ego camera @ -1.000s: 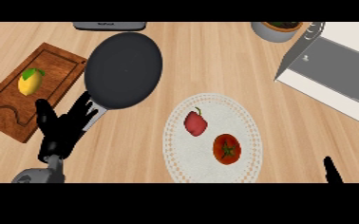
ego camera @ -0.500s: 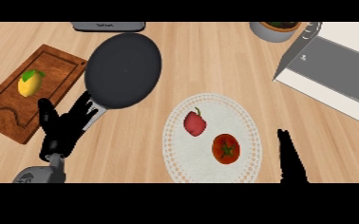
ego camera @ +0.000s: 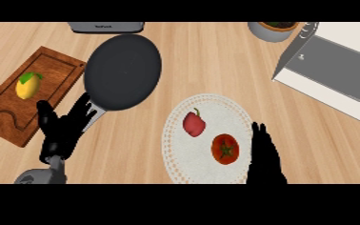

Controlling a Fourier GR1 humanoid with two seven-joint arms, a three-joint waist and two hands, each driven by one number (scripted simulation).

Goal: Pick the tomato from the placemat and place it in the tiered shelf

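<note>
Red tomato with green stem star facing up, lying on round white placemat; grey-and-white tiered shelf standing at upper right.

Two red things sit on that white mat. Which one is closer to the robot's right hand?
The tomato, round with a green star-shaped stem. It lies just left of the right hand. The red pepper sits farther away, up and to the left.

counter | placemat | pan | cutting board | shelf
</note>
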